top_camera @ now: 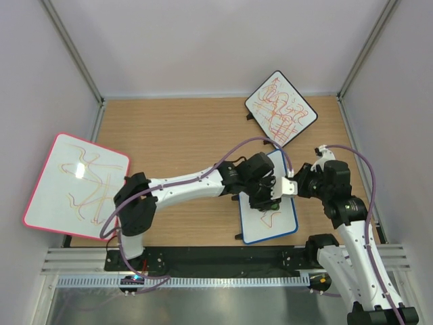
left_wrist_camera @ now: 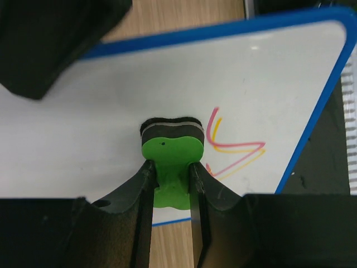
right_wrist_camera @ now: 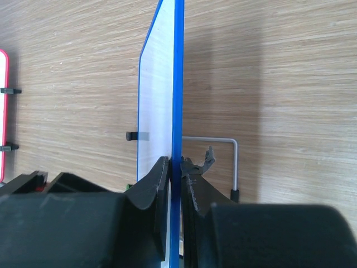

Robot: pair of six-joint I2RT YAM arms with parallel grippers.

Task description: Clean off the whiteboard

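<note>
Left wrist view: the left gripper (left_wrist_camera: pixel 170 167), fingers closed on a green eraser (left_wrist_camera: pixel 170 146), presses it to the whiteboard (left_wrist_camera: pixel 268 72) at the table's (top_camera: pixel 176 128) near right. The right gripper (right_wrist_camera: pixel 175 167) pinches the board's blue frame. A hard stroke could wrench the board from that thin grip, leaving the scribbles (left_wrist_camera: pixel 234 148) unwiped.

**Three views, one board**

The top camera looks down from above the near edge, covering the whole table (top_camera: pixel 176 128). Both wrist cameras sit close. The left faces the front of the whiteboard (left_wrist_camera: pixel 83 128), and the right sights edge-on along its blue frame. All three share that board.
</note>
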